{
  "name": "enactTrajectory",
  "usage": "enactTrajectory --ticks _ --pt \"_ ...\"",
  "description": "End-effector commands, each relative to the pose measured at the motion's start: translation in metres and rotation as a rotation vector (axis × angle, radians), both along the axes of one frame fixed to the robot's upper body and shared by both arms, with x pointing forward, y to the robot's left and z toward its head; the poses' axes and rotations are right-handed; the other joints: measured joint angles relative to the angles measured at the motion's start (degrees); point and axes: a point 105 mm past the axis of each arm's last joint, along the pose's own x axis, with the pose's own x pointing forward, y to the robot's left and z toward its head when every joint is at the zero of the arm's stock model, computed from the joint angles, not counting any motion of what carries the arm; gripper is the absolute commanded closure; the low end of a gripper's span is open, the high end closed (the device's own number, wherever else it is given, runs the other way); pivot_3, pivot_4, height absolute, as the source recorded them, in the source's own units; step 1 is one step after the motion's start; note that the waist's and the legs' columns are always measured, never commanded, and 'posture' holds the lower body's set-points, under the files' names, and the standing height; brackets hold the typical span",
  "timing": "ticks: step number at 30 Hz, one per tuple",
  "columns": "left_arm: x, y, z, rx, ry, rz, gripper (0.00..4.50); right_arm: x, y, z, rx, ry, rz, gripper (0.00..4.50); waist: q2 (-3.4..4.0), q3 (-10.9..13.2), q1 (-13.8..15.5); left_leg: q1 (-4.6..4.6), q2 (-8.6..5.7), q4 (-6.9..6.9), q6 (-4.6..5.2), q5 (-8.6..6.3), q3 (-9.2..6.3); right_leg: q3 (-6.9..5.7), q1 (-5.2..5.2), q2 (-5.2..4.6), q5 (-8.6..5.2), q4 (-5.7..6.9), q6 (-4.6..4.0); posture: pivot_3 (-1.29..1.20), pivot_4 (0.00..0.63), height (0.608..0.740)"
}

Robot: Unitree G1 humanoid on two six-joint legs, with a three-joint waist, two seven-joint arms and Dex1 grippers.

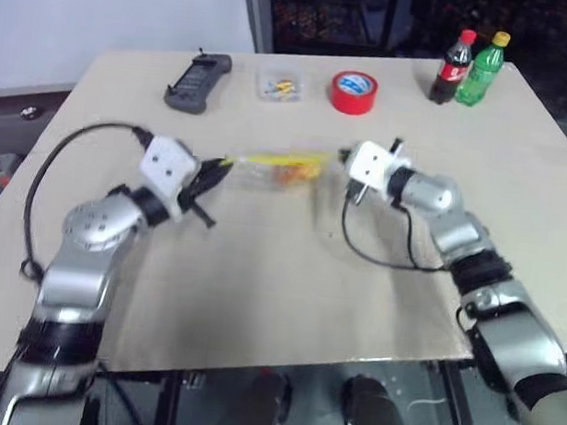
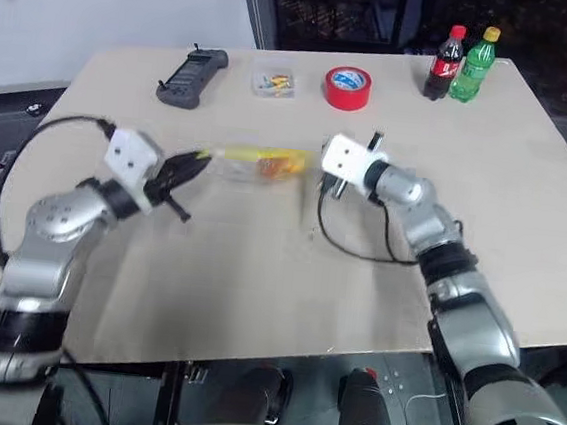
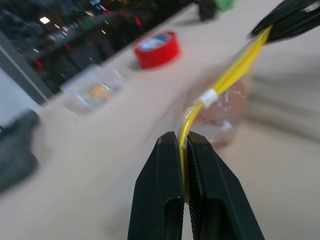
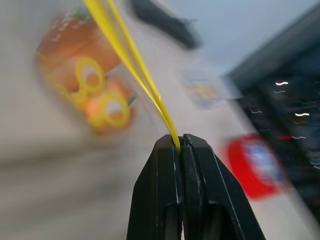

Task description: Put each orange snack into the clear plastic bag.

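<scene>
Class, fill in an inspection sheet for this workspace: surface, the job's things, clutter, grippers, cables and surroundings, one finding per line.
Surface: beige table, bare in front.
Job's things: clear plastic bag held stretched between the two grippers by its yellow zip strip; orange snacks seen inside it.
Clutter: along the far edge, black handheld device, small clear box, red tape roll, cola bottle, green bottle.
Grippers: left gripper shut on one end of the strip; right gripper shut on the other end.
Cables: black cable looping by the left wrist; another black cable under the right wrist.
Surroundings: dark shelving behind the table.
</scene>
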Motion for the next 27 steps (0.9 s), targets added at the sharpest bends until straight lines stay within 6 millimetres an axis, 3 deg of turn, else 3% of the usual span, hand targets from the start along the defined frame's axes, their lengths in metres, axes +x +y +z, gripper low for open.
enactTrajectory --ticks 1,6,8,11,14,18,22,27 --pt "0.027 0.005 0.029 0.009 -0.099 0.046 4.5 0.015 -0.043 0.042 0.036 -0.121 -0.14 4.37 -0.02 0.0 -0.2 -0.1 -0.02 -0.01 0.0 0.0 -0.03 -0.02 -0.01 -0.02 0.0 -0.06 0.0 0.0 0.15 0.74" --pt "0.048 -0.012 0.057 0.031 -0.205 0.005 4.5 0.015 -0.071 0.07 0.02 -0.2 -0.189 4.37 -0.04 0.0 -1.6 -0.21 -0.04 -0.08 0.02 -0.01 0.0 -0.28 -0.15 -0.21 -0.01 -0.23 0.0 0.0 0.15 0.74" --pt "0.042 -0.021 0.058 -0.019 -0.202 -0.055 4.5 0.007 -0.077 0.065 0.021 -0.173 -0.161 4.37 -0.03 0.0 -2.7 -0.22 -0.04 -0.11 0.02 -0.01 0.05 -0.27 -0.2 -0.49 -0.01 -0.16 0.0 0.0 0.15 0.74" --pt "0.03 -0.028 0.043 0.003 -0.179 -0.098 4.5 -0.012 -0.076 0.037 -0.007 -0.059 -0.086 4.37 -0.04 0.0 -3.7 -0.33 -0.02 -0.09 0.05 -0.02 0.0 -0.28 -0.31 -0.49 -0.01 -0.12 0.0 0.0 0.15 0.74" --pt "0.022 -0.026 0.032 -0.037 -0.144 -0.077 4.5 -0.039 -0.05 -0.001 0.058 0.078 0.003 3.41 -0.04 0.0 -4.0 -0.37 -0.02 -0.08 0.06 -0.03 0.06 -0.11 -0.51 -0.43 -0.01 -0.04 0.0 0.0 0.15 0.74" --pt "0.017 -0.022 0.033 -0.039 -0.131 -0.057 4.5 -0.056 -0.017 -0.024 0.126 0.156 0.014 1.88 -0.04 0.0 -3.6 -0.25 -0.03 0.17 0.06 -0.03 0.2 0.08 -0.55 -0.37 0.0 0.6 0.0 0.0 0.15 0.74" --pt "0.011 -0.016 0.037 -0.037 -0.124 -0.043 4.5 -0.057 0.017 -0.044 0.144 0.2 0.023 1.88 -0.03 0.0 -2.9 -0.03 -0.05 0.54 0.04 -0.02 0.26 0.14 -0.38 -0.1 0.01 0.92 0.01 0.0 0.15 0.74" --pt "0.005 -0.011 0.039 -0.037 -0.114 -0.023 4.5 -0.051 0.045 -0.058 0.186 0.264 0.044 1.88 -0.03 0.0 -1.9 -0.09 -0.06 0.6 0.04 -0.03 0.25 0.12 -0.4 -0.08 0.02 0.85 0.01 0.0 0.15 0.74"
